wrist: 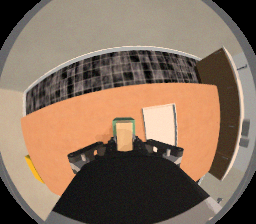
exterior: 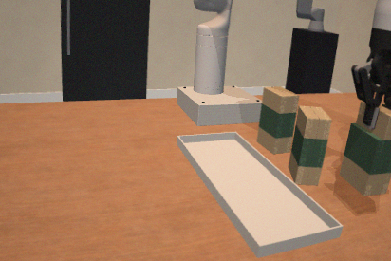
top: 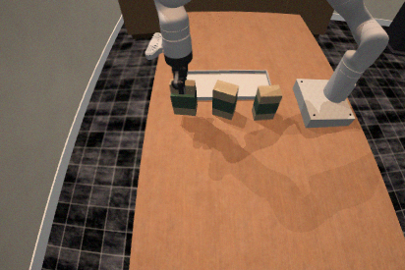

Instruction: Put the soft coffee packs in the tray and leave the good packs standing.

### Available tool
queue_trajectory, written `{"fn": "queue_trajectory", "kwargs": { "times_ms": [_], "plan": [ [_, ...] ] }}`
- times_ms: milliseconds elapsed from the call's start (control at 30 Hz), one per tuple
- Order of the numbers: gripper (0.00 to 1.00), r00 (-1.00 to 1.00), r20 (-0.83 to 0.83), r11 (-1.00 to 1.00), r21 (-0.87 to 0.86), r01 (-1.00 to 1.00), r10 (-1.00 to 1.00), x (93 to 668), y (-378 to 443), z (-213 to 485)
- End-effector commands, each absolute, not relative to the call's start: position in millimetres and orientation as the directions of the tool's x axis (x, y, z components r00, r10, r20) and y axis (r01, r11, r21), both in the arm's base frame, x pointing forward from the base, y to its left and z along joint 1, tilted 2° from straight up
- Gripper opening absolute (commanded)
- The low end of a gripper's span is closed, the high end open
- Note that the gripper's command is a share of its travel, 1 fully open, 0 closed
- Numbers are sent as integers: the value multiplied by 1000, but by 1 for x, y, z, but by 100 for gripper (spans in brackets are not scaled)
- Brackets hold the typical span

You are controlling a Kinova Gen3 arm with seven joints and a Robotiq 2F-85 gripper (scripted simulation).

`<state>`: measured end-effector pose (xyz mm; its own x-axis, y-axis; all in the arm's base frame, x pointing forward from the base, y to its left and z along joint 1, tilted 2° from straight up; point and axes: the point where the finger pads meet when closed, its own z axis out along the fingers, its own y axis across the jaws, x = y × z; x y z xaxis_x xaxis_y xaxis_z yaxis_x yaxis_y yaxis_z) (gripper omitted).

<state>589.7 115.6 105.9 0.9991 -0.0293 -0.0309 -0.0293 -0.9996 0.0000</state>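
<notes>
My gripper (top: 180,88) (exterior: 375,115) (wrist: 124,138) points down and is shut on the top of the left coffee pack (top: 184,104) (exterior: 367,149) (wrist: 124,131), tan with a green band. This pack is upright and a little above the table, with its shadow apart from its base. The middle pack (top: 224,105) (exterior: 309,152) and the right pack (top: 266,109) (exterior: 277,124) stand upright on the table, apart from each other. The white tray (top: 208,81) (exterior: 256,190) (wrist: 160,122) is empty. Softness cannot be seen.
The tray lies behind the row of packs in the top view. The robot's base (top: 319,115) (exterior: 228,114) stands right of the right pack there. The wooden table (top: 221,221) (exterior: 95,176) has its left edge close to the held pack.
</notes>
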Motion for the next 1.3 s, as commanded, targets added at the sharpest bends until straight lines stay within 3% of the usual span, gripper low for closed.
{"fn": "queue_trajectory", "kwargs": {
  "times_ms": [0, 1267],
  "plan": [
    [24, 999, -28, -1000, 0, -30, -30, 590, 114, 107],
    [24, 999, -28, -1000, 0, -30, -30, 605, -40, 107]
  ]
}}
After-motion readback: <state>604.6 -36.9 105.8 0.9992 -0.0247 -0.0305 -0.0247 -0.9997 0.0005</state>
